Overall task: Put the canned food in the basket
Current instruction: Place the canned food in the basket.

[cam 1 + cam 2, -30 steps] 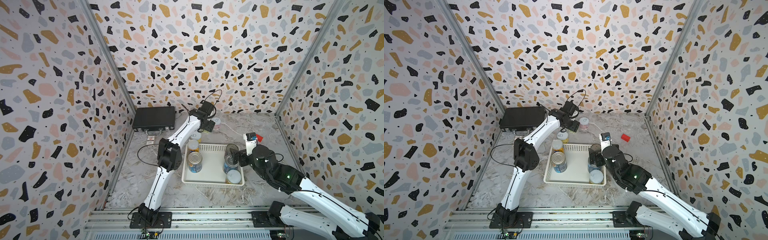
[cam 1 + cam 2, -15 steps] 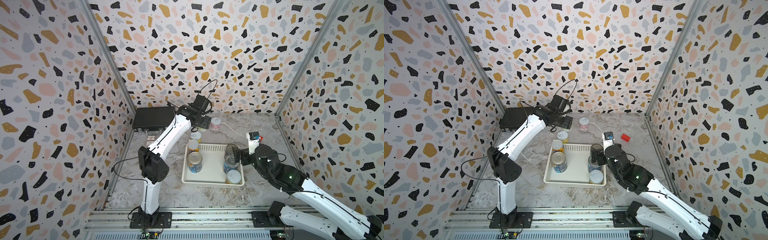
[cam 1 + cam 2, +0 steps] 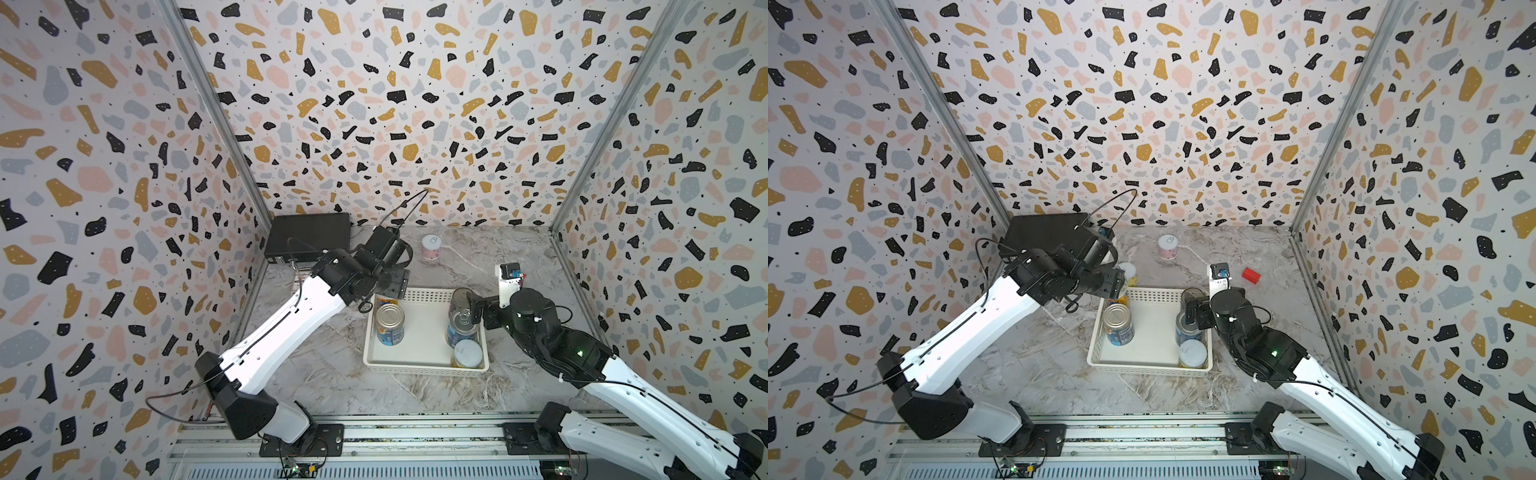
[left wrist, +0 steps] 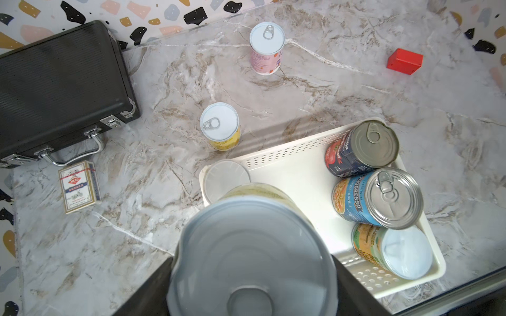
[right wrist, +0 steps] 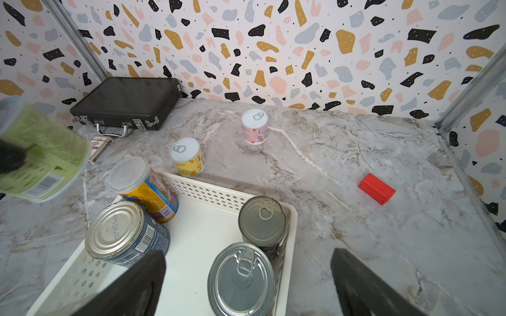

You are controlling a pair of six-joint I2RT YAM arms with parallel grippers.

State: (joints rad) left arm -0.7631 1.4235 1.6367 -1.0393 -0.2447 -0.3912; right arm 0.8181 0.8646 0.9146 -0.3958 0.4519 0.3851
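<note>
My left gripper is shut on a green-labelled can with a white top, held above the back left corner of the white basket. In the basket stand a blue can, an orange-yellow can, a navy can, a blue soup can and a white-topped can. On the table behind it, a yellow can and a pink can stand upright. My right gripper hangs open over the soup can at the basket's right side, holding nothing.
A black briefcase lies in the back left corner, with a card pack on the table in front of it. A small red block sits at the right behind my right arm. Walls close in three sides.
My left arm has swung from beside the pink can at the back to the basket's back left corner, with the can in its grip. The right arm has hardly moved.
</note>
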